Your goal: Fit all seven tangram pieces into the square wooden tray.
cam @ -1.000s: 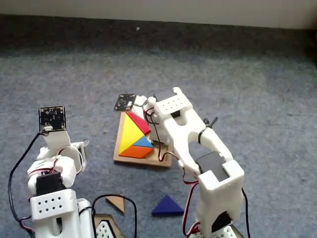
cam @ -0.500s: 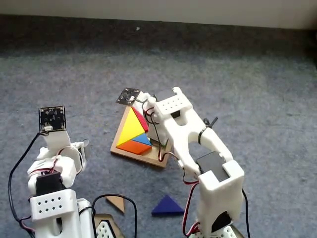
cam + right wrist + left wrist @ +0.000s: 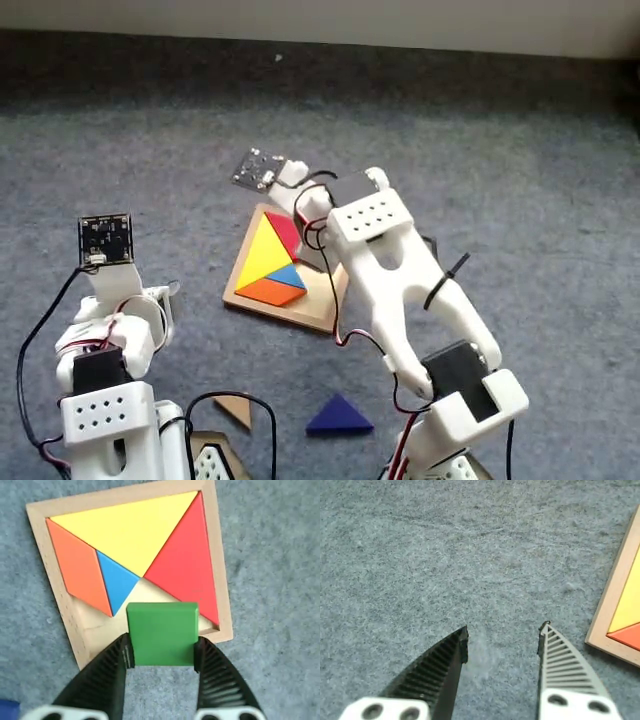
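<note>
- The right arm has been lifting its gripper during the last second, and the wooden tray has been turning under it, so it is now lying skewed with one corner pointing away from the arms.
- The right gripper is clamping a green square between its fingers, over the bare gap at the tray's near edge.
- A yellow triangle, a red triangle, an orange slanted piece and a small blue triangle are already sitting in the tray.
- Judging from this, the turned tray is making the square's straight drop harder to line up.
- The left gripper is hanging wide apart and holding nothing over the carpet, just beside the tray's rim.
- A dark blue triangle and a tan piece are waiting on the carpet near the arm bases.
- In the high view the right arm is covering part of the tray.
- Whether the square is touching the wood or hanging above it is hard to tell.
</note>
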{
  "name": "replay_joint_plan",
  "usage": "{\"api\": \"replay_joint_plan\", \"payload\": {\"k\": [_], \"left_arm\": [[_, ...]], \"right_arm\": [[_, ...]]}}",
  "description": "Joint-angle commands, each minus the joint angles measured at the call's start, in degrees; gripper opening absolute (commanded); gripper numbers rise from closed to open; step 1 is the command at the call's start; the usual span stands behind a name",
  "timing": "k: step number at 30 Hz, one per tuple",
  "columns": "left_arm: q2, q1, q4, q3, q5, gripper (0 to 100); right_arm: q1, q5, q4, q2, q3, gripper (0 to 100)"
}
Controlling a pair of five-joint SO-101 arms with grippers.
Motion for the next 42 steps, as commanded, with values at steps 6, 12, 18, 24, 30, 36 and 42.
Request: {"api": "replay_joint_plan", "payload": {"k": [6, 12, 18, 24, 30, 36, 42], "left_arm": [[-0.8, -0.4, -1.1, -0.3, 0.4, 23], [-0.8, -0.4, -1.1, -0.3, 0.4, 23], [-0.8, -0.4, -1.1, -0.3, 0.4, 23], [-0.8, -0.4, -1.1, -0.3, 0.4, 23], [-0.8, -0.4, -1.1, -0.3, 0.4, 23], [-0.8, -0.4, -1.1, -0.3, 0.4, 23], [-0.8, -0.4, -1.1, -0.3, 0.3, 23]], "right_arm": [[-1.5, -13.8, -2.9, -3.5, 2.3, 5.0], [-1.3, -25.3, -2.9, 1.1, 2.3, 5.0], [-1.3, -29.1, -2.3, 7.9, -1.5, 5.0], [-0.2, -30.5, -2.3, 11.6, -4.9, 5.0], [-1.4, -33.8, -2.1, 14.5, -7.4, 15.1], [-1.6, -35.1, 4.6, 14.6, -13.8, 24.6], [-1.6, -35.0, 6.3, 14.6, -16.0, 24.5]]}}
